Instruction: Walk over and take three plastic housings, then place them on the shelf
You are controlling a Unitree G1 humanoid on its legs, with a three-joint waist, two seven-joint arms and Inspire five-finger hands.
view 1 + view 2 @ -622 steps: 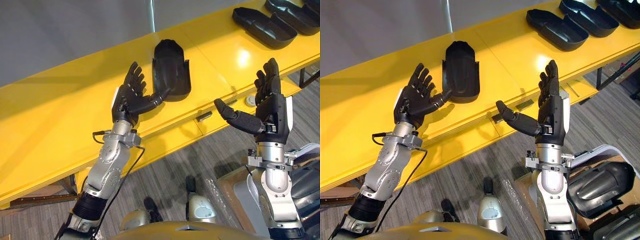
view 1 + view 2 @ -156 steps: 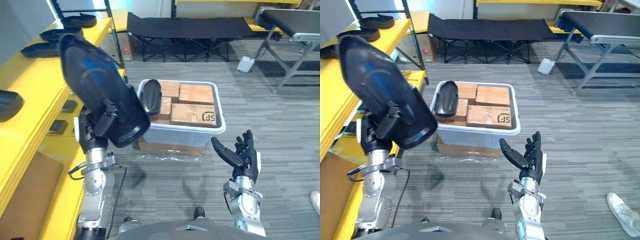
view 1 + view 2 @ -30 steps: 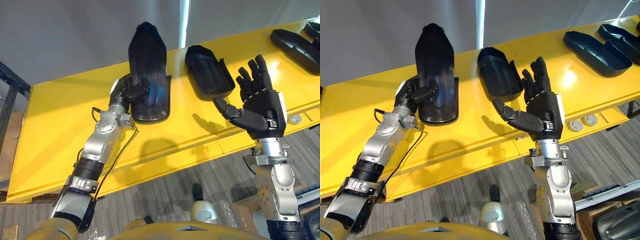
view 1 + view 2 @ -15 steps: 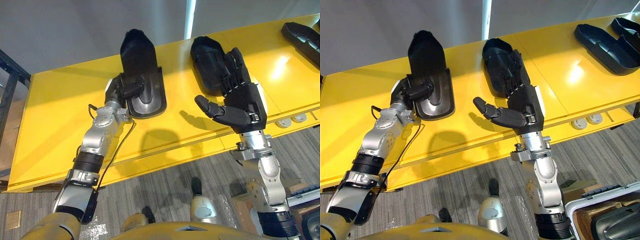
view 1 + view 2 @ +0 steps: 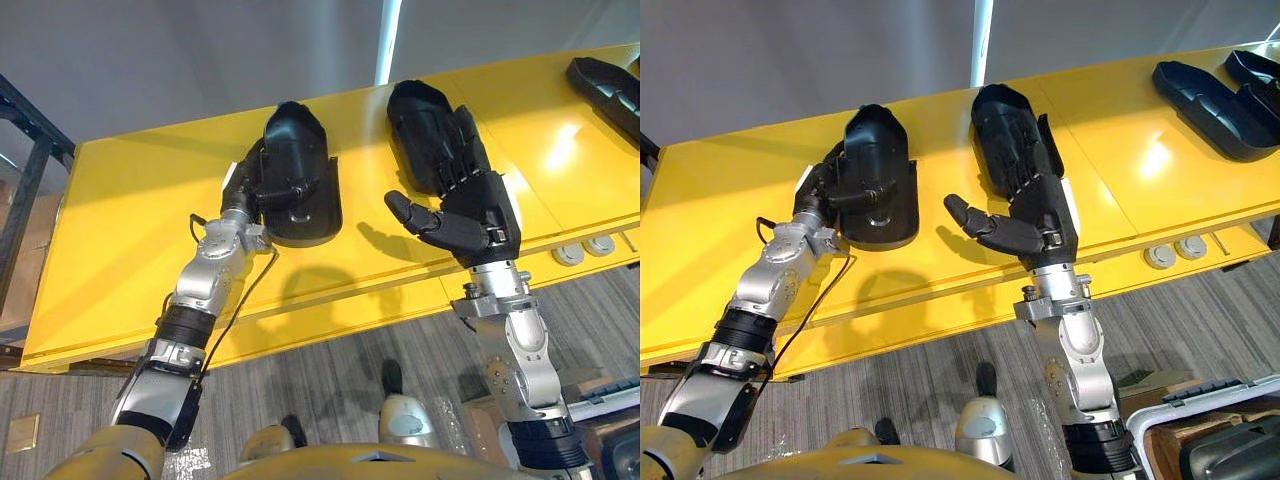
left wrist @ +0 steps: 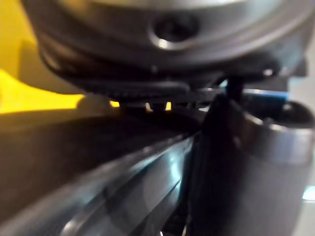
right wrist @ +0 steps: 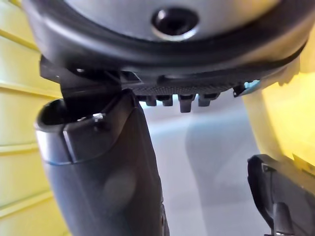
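I've got the left arm stretched forward, left hand (image 5: 245, 186) curled on the housing (image 5: 300, 160) rim; right hand (image 5: 478, 207) raised upright, fingers straight, thumb splayed.

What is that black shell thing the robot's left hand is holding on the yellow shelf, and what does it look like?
It is a black plastic housing, long and glossy, with a rounded dome at its far end and a flatter, rimmed near end. It seems to lie flat on the yellow shelf, pointing away from the robot. The left hand grips its left edge, thumb laid across the top. A second housing lies to its right, apart from it.
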